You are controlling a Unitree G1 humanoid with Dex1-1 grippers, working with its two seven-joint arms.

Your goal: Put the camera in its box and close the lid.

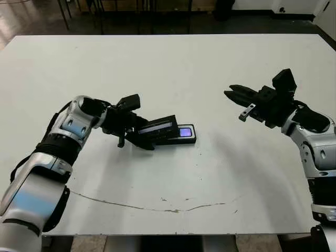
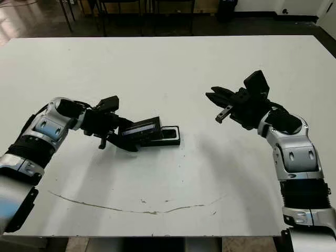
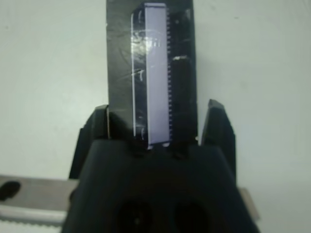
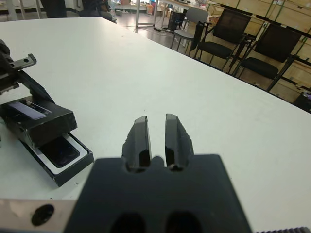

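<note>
- Scuff line (image 1: 157, 207), thin and brownish, ran across the white table (image 1: 173, 68) near its front edge, w/ nothing resting on it.
- Left gripper (image 1: 140, 137) sat low over the table at centre-left, fingers clamped on the lid's near end; left wrist view showed one finger (image 3: 97, 126) each side of the lid, pressed against its edges.
- Lid (image 1: 157, 128) was black w/ a long glossy greyish window; held tilted, overlapping the left part of the box, not flat or closed.
- Box (image 1: 190, 139), shallow black tray, lay on the table just right of the gripper; white lining visible in the right wrist view along the inner rim.
- Camera (image 1: 185, 132) lay inside the box; bluish-purple glossy patch showed in the uncovered right end, rest hidden under the lid.
- Right gripper (image 1: 231, 93) hung above the table, well apart from the box on its right, pointing toward the robot's left. Fingers close together w/ only a narrow slit between them, nothing held.
- Chairs (image 4: 252, 43) w/ dark seats stood beyond the table's far edge, seen in the right wrist view.
</note>
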